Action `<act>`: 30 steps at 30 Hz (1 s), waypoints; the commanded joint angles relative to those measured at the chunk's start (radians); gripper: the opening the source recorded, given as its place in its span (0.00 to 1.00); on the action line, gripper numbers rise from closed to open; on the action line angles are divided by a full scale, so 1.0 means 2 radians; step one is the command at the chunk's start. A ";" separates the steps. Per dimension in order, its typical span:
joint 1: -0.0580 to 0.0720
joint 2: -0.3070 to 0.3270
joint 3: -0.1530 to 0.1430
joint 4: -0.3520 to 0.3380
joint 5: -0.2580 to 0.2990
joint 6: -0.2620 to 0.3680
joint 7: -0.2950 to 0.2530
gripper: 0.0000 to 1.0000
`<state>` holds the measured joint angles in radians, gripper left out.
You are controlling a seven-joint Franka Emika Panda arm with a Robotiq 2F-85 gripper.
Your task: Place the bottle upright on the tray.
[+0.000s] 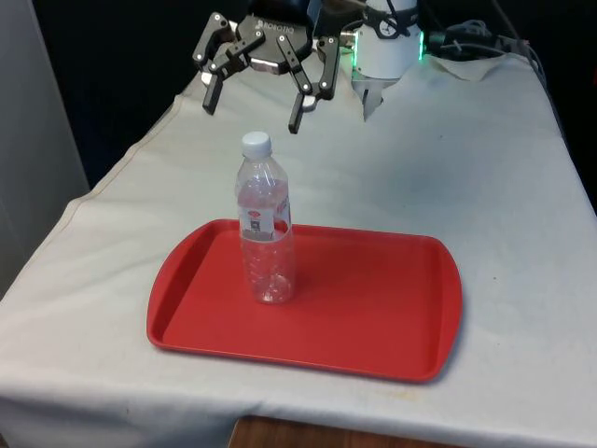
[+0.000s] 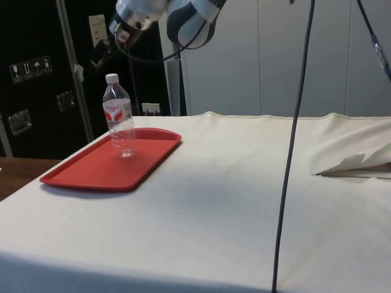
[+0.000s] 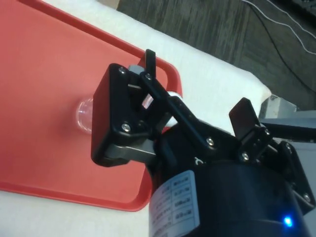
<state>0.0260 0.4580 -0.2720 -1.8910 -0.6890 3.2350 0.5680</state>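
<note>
A clear plastic bottle (image 1: 266, 229) with a white cap and a red-and-white label stands upright on the red tray (image 1: 373, 289), towards the front view's left. The side view shows the bottle (image 2: 120, 117) upright near the tray's (image 2: 91, 172) far end. My gripper (image 1: 253, 112) hangs open above and behind the bottle's cap, apart from it, with nothing between its fingers. In the wrist view the gripper (image 3: 196, 84) is spread wide over the tray's (image 3: 39, 74) edge, and one finger (image 3: 126, 123) partly hides the bottle (image 3: 84, 113).
The tray lies near the table's front edge on the white cloth (image 1: 448, 168). A black cable (image 2: 292, 152) hangs down in the side view, with a cloth fold (image 2: 354, 165) beside it. Cables (image 1: 466, 42) lie at the far end.
</note>
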 commanded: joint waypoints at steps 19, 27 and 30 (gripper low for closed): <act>0.003 -0.012 0.005 0.030 0.001 -0.058 -0.025 1.00; 0.008 -0.013 0.000 0.042 0.000 -0.076 -0.032 1.00; 0.006 -0.018 0.006 0.038 0.002 -0.086 -0.039 1.00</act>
<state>0.0430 0.4270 -0.2720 -1.8070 -0.6890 3.0680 0.4990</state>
